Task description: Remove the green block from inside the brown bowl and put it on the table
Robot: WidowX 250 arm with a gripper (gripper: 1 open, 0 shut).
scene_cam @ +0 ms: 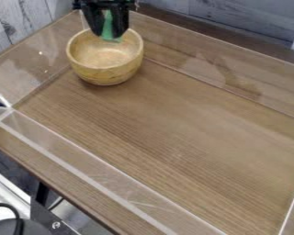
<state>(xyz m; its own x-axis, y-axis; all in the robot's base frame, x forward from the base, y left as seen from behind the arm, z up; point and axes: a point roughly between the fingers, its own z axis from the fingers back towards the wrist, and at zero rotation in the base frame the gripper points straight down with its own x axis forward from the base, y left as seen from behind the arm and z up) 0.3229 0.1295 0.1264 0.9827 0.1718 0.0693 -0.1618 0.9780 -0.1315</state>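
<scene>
One green block [110, 27] pinched in your pincer [109, 35], hanging above the brown bowl [106, 59] on the tabletop [175, 119].

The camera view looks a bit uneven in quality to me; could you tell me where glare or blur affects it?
In the camera view, glare streaks the clear acrylic walls at lower left; the whole frame is soft, with the gripper cropped by the top edge; the green block and brown bowl stay readable.
</scene>
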